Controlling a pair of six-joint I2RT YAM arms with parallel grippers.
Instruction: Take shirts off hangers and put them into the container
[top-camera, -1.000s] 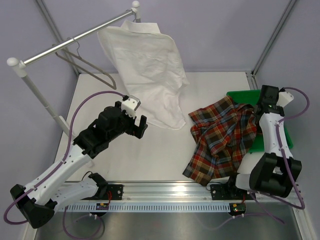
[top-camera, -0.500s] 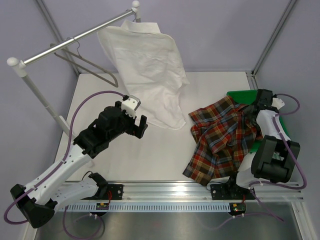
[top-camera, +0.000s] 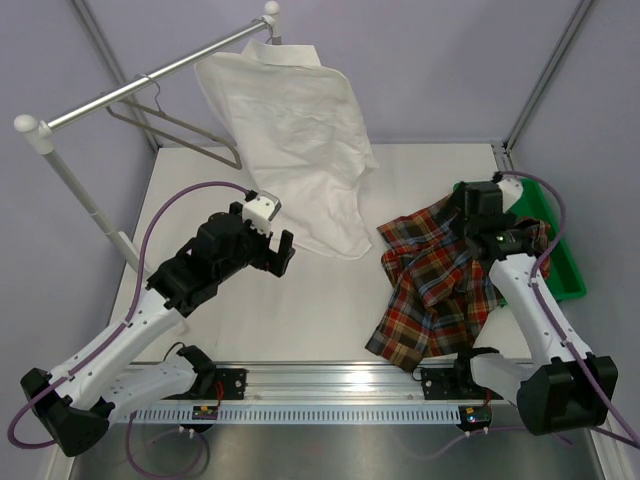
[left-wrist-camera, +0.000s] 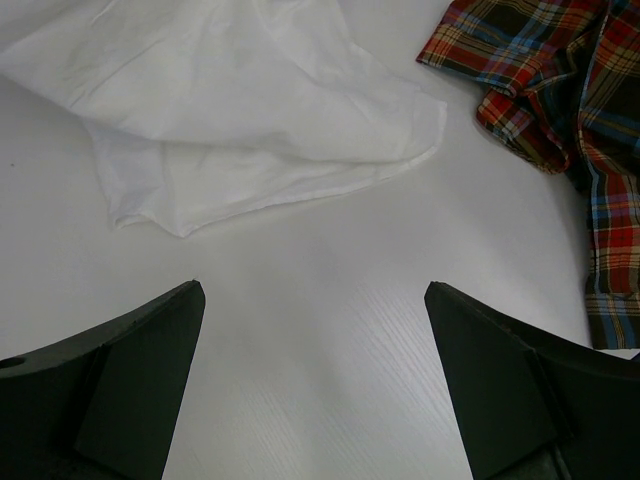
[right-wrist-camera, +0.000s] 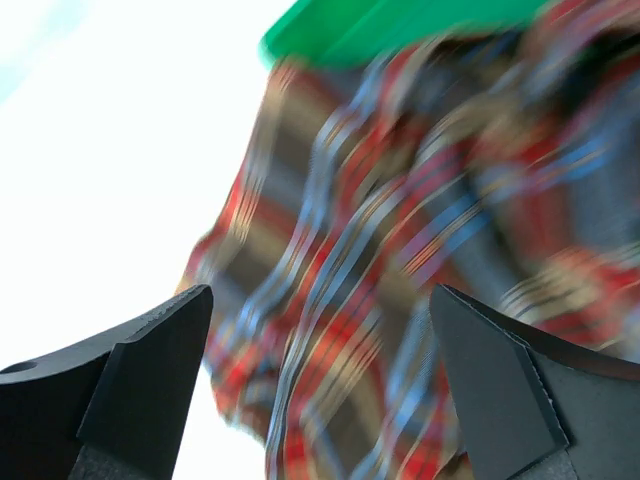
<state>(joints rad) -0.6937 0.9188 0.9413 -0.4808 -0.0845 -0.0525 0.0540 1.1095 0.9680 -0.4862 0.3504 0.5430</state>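
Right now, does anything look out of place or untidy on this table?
Yes. The plaid shirt lies crumpled, only partly over the rim of the green container; most of it spreads onto the table. The white shirt hangs from the rail with its lower hem resting on the table.

Two white arms (top-camera: 120, 340) with black joints, looping purple cables (top-camera: 150, 235) and black wedge-shaped fingers (left-wrist-camera: 120, 390)

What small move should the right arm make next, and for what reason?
Probably lower the open right gripper onto the plaid shirt and close on a fold lying on the table. Only one edge of the shirt reaches the green bin; most of it spreads outside, so it seems to need a pull toward the bin.
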